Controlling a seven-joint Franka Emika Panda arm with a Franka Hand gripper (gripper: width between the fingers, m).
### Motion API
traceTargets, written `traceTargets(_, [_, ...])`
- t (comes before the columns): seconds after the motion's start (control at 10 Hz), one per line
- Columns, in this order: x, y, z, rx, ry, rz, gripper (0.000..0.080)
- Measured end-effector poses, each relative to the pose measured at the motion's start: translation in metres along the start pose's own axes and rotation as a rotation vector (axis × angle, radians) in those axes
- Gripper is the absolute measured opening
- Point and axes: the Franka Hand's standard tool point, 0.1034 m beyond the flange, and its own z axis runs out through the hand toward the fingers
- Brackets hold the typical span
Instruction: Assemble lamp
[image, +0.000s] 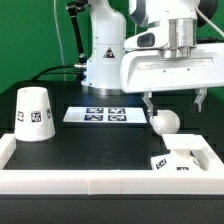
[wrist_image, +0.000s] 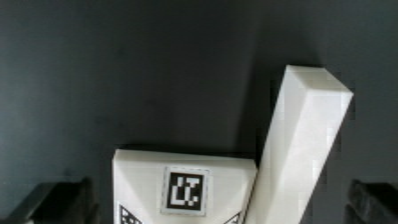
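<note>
Three loose parts: white tapered plastic shade (image: 30, 112) at nine o'clock, white ball-shaped bulb (image: 165, 122) at three, flat square white base (image: 185, 160) at five; the gripper (image: 175, 103), jaws spread and empty, could knock the bulb rolling if lowered

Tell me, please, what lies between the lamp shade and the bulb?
The marker board lies flat between the shade and the bulb; this shows in the exterior view only.

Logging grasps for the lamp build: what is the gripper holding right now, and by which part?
Nothing is held. The gripper is open, its fingers wide apart and closed on no part.
</note>
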Motion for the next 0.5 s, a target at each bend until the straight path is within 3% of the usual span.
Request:
traceTargets(0.3, [-0.003, 0.008, 0.0, -0.002, -0.004, 0.013, 0.0698])
traceTargets(0.5, [-0.026, 0.002, -0.002, -0.001, -0.006, -0.002, 0.0698])
